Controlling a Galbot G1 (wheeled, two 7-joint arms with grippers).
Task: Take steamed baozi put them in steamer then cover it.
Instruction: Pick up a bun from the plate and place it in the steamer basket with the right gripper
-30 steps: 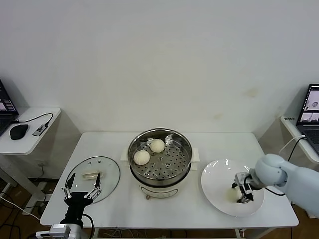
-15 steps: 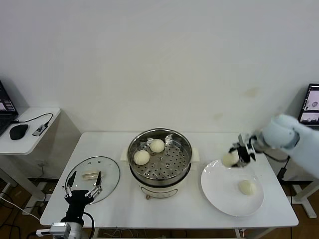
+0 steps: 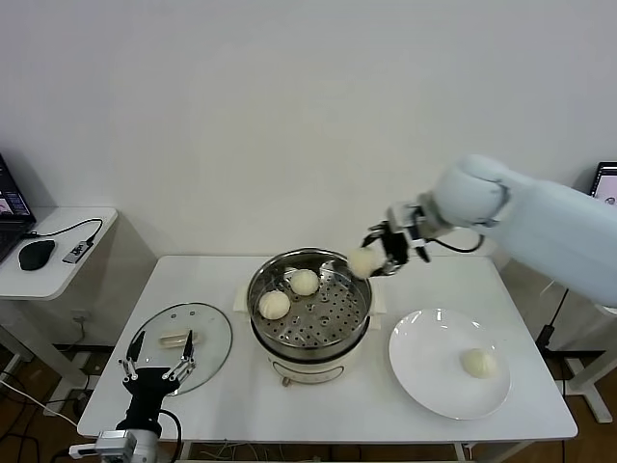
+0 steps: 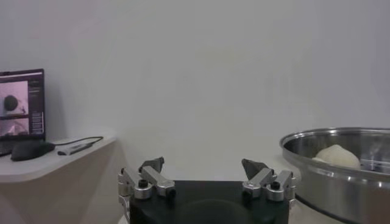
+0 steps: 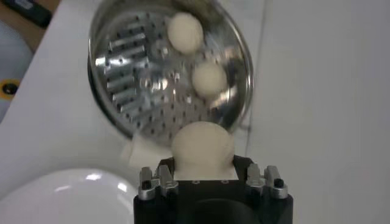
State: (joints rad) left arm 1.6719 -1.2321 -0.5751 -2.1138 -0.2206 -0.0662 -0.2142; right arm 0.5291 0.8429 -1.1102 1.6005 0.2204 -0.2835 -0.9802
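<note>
Cream-white and smooth, the third bun [image 3: 364, 260] is pinched between the fingers of the right gripper [image 3: 382, 255], carried in the air just past the steamer [image 3: 309, 307] rim at about two o'clock. The step in hand is the third transfer: two buns [image 3: 304, 282] [image 3: 274, 305] already sit on the perforated steel tray, toward ten o'clock of the pot, and one bun [image 3: 479, 363] is left on the plate [image 3: 424, 371], at about four o'clock of it.

Next, I judge, the arm needs to come inward over bare tray, around four or five o'clock, lower, and only then part its fingers; a soft round bun let go high could roll against the others.

The steamer is shiny stainless steel, round, on a cream base. The tray is flat metal full of small holes. The plate is flat, glossy and white.

The lid [image 3: 179, 347], clear glass with a metal rim and an oblong cream handle, lies flat on the table [image 3: 328, 410] at nine o'clock of the steamer. The left gripper [image 3: 157, 370] hangs over the lid's near edge with its fingers spread wide, holding nothing.
</note>
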